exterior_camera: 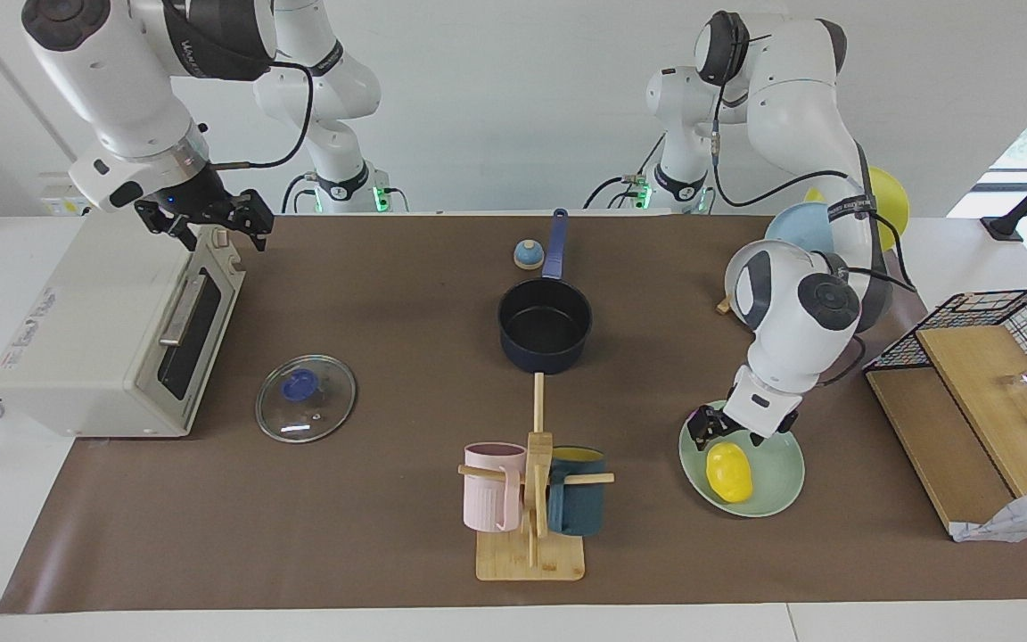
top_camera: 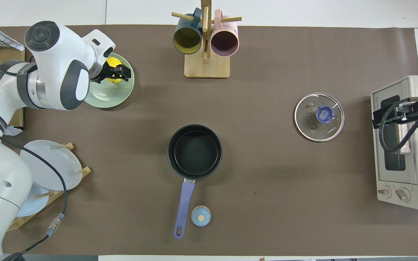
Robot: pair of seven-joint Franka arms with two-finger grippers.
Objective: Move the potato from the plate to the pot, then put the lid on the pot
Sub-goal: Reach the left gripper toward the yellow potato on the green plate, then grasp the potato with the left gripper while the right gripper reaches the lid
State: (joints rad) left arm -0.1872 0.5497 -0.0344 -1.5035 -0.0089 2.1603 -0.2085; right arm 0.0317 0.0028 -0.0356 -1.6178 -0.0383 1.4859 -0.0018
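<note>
Glossy potato (exterior_camera: 729, 472); clear glass lid (exterior_camera: 306, 398)

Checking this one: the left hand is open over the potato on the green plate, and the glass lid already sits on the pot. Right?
Not quite. The glass lid lies on the table beside the toaster oven; the pot is uncovered, as the facing view shows. The rest holds: left hand, potato, green plate.

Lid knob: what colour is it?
Blue, at the centre of the round clear glass lid with a thin metal rim. The overhead view shows it best.

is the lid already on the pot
No, the glass lid lies flat on the brown mat in front of the toaster oven, apart from the open, empty pot.
</note>
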